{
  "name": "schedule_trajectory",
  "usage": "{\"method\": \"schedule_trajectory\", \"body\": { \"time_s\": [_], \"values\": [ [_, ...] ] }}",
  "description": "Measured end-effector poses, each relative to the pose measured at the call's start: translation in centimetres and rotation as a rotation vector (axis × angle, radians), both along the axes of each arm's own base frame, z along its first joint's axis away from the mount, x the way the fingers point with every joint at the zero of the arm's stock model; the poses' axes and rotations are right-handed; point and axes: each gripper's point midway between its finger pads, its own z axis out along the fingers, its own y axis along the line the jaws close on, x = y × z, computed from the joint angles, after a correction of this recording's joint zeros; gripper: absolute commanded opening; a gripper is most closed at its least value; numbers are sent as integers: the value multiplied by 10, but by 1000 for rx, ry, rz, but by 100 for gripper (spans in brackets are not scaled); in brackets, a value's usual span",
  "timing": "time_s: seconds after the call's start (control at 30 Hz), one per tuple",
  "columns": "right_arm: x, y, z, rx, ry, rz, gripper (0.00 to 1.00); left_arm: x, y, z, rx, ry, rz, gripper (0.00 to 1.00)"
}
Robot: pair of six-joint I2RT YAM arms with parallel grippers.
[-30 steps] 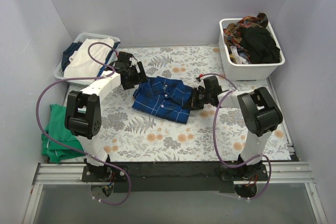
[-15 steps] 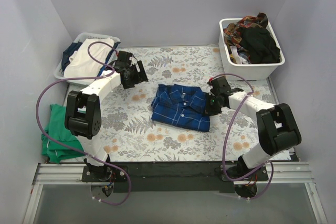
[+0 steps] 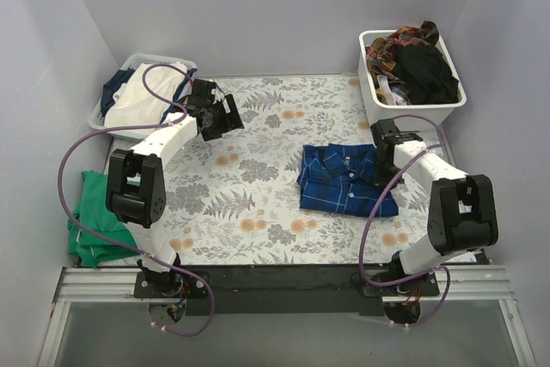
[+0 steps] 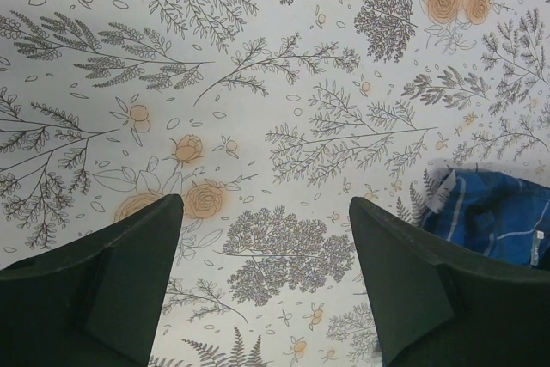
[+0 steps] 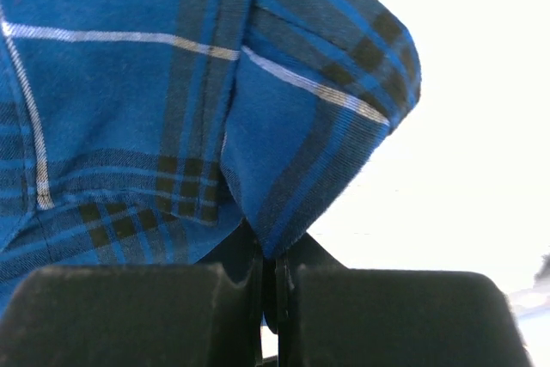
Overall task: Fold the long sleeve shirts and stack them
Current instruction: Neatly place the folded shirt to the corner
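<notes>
A: Shirt (image 3: pixel 344 182) first: where is it found?
B: Folded, it is laid on the table cloth (image 3: pixel 258 204), in front of the bin (image 3: pixel 411 83). A fold at its bin-side edge is pinched in the closed right gripper (image 5: pixel 266 272).
A: And the left gripper (image 4: pixel 266 247)?
B: Held wide open, empty, well apart from the bin. The folds should be kept flat; any pull is best made low and slow.
</notes>
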Motion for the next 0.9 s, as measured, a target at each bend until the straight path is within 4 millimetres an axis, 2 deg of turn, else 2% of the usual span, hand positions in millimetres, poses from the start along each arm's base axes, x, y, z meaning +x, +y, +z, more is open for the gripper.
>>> {"method": "schedule_trajectory", "body": {
  "time_s": [0.3,0.47,0.77,0.9],
  "values": [
    [20,-88,27,-184,-28,-168,1,0,1,0,-4,1,0,78],
    [32,-129,41,-274,-44,-263,1,0,1,0,-5,1,0,78],
    [19,-188,29,-379,37,-418,2,1,3,0,-5,1,6,78],
    [28,-203,35,-399,24,-457,7,1,3,0,-8,2,4,78]
  ]
}}
